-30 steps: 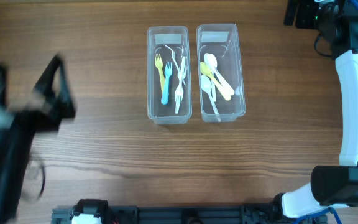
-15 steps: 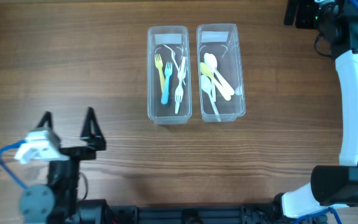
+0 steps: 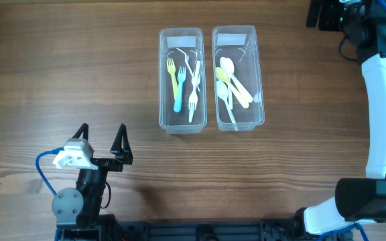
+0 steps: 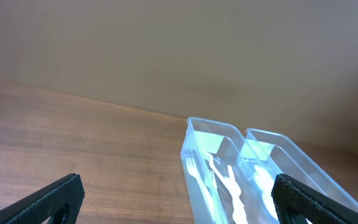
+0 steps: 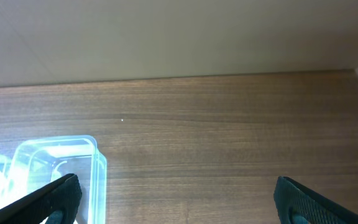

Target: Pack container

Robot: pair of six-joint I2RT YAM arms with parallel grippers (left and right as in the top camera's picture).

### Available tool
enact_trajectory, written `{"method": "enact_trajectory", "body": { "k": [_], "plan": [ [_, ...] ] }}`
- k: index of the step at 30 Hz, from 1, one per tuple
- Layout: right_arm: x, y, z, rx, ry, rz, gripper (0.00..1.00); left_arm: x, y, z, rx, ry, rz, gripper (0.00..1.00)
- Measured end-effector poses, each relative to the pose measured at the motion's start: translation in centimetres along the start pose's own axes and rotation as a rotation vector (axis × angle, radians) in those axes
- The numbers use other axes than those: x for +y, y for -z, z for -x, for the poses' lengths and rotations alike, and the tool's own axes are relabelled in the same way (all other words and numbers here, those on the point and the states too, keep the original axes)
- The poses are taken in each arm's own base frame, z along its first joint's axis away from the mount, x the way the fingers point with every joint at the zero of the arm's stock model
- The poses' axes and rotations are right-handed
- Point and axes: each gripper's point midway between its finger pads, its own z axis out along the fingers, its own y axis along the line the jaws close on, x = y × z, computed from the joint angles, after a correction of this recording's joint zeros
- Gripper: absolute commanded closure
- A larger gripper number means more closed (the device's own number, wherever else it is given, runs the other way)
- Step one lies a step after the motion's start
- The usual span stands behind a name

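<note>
Two clear plastic containers stand side by side at the table's middle back. The left container (image 3: 181,33) holds several forks (image 3: 177,84), yellow, blue and white. The right container (image 3: 234,32) holds several spoons (image 3: 232,84), white and pale yellow. My left gripper (image 3: 102,137) is open and empty at the front left, far from the containers; in the left wrist view both containers (image 4: 211,132) lie ahead to the right. My right gripper (image 5: 176,202) is open and empty; its arm sits at the far right back, with a container corner (image 5: 73,144) at its lower left.
The right arm's white links (image 3: 385,107) run along the table's right edge. The left arm's base and blue cable (image 3: 45,175) sit at the front left edge. Bare wood table (image 3: 79,73) surrounds the containers.
My left arm has swung from the left edge toward the front and settled near its base, gripper open. The right arm and both containers have not moved.
</note>
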Motion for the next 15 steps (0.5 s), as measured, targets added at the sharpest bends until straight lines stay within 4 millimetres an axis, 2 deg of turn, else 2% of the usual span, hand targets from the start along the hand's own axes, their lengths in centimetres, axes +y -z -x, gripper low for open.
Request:
{"method": "enact_trajectory", "body": {
  "k": [15],
  "plan": [
    [0.0,0.0,0.0,0.000,0.000,0.000,0.00,0.9,-0.7,-3.0,0.029,0.019,0.001,0.00]
  ]
}}
